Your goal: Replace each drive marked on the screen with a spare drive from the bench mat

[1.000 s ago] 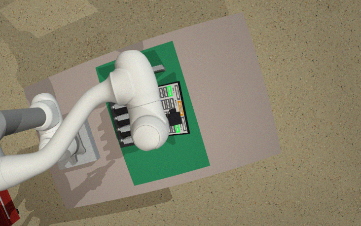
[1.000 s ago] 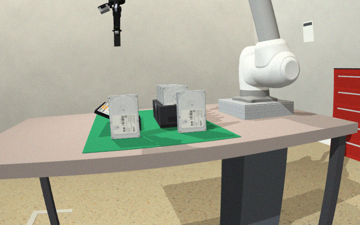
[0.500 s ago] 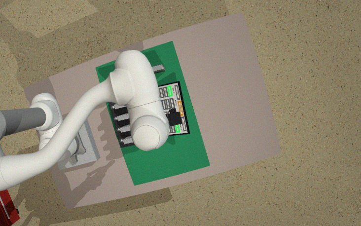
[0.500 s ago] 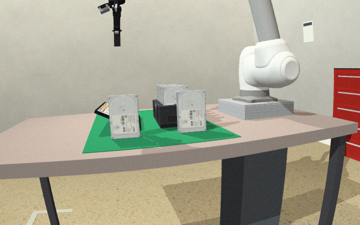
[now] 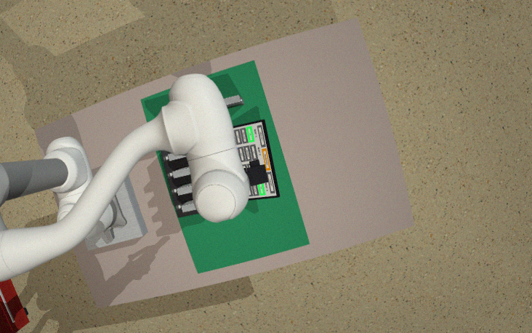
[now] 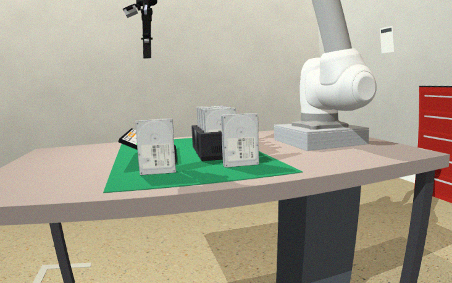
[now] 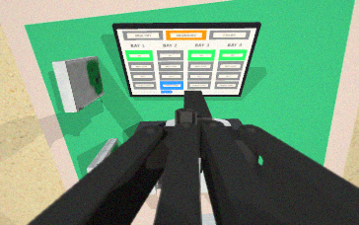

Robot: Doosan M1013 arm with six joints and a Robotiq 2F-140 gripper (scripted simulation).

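Observation:
My gripper (image 6: 147,53) (image 7: 192,105) (image 5: 256,172) is shut and empty. It hangs high above the status screen (image 7: 249,60) (image 5: 270,188) (image 6: 125,134), which stands tilted on the green mat (image 5: 251,235) (image 6: 199,173) (image 7: 296,99). On the screen, bays 1, 3 and 4 have a green top cell; bay 2 has a grey top cell and a blue cell at the bottom. The black dock (image 6: 206,144) (image 5: 178,184) holds several upright drives (image 6: 215,117). One spare drive (image 6: 155,146) (image 7: 79,84) (image 5: 234,100) stands upright beside the screen. The other spare drive (image 6: 239,139) (image 7: 101,155) stands in front of the dock.
The arm's grey base block (image 6: 321,135) (image 5: 129,219) sits on the table (image 5: 345,118) (image 6: 66,186) to the right of the dock. The arm's white links (image 5: 195,118) hide part of the dock from above. A red cabinet (image 6: 436,139) stands to the right of the table.

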